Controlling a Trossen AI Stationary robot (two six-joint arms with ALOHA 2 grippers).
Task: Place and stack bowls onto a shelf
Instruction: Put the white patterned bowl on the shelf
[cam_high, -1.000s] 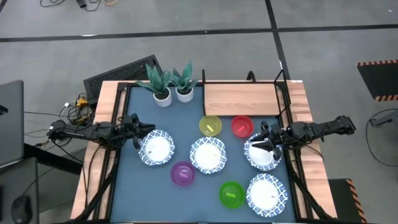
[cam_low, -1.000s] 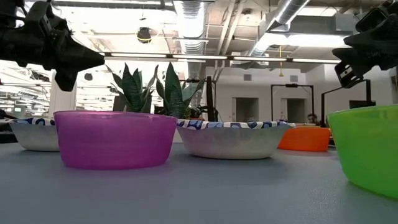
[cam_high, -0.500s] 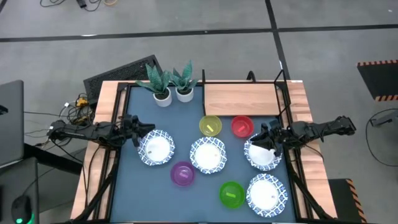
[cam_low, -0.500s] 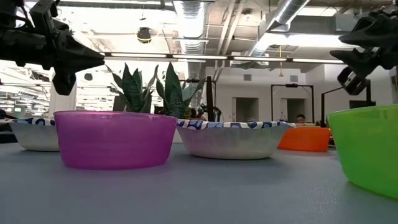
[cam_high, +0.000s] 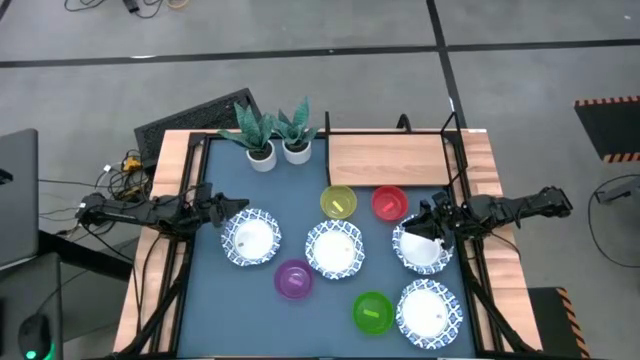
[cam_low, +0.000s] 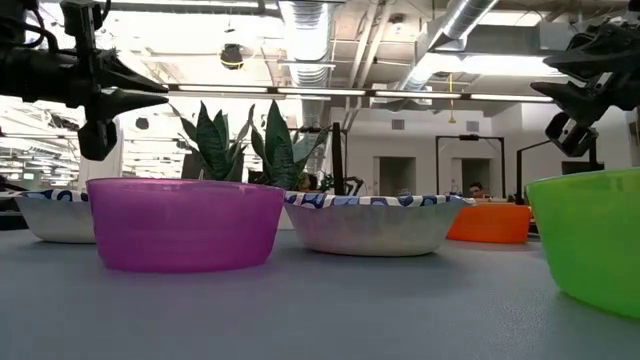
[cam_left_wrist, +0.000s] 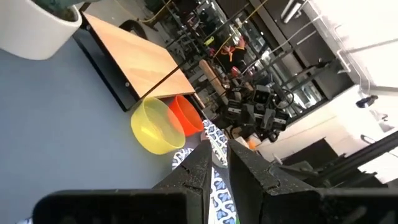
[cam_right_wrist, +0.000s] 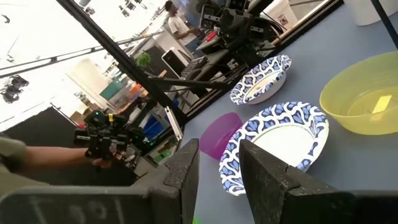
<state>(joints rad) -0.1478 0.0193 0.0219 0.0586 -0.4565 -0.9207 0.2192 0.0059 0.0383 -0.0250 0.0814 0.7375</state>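
Four white bowls with blue rims stand on the table: left, middle, right and front right. The yellow bowl, red bowl, purple bowl and green bowl stand among them. The wooden shelf lies bare at the back right. My left gripper hovers over the left bowl's back rim, its fingers a narrow gap apart and empty. My right gripper hovers over the right bowl's back rim, open and empty.
Two small white plant pots with spiky green plants stand at the back, left of the shelf. Black frame rails run along both table sides. A person shows far off in the room beyond the table.
My left gripper has turned at the wrist over the left bowl. My right gripper has moved slightly. No bowl has moved.
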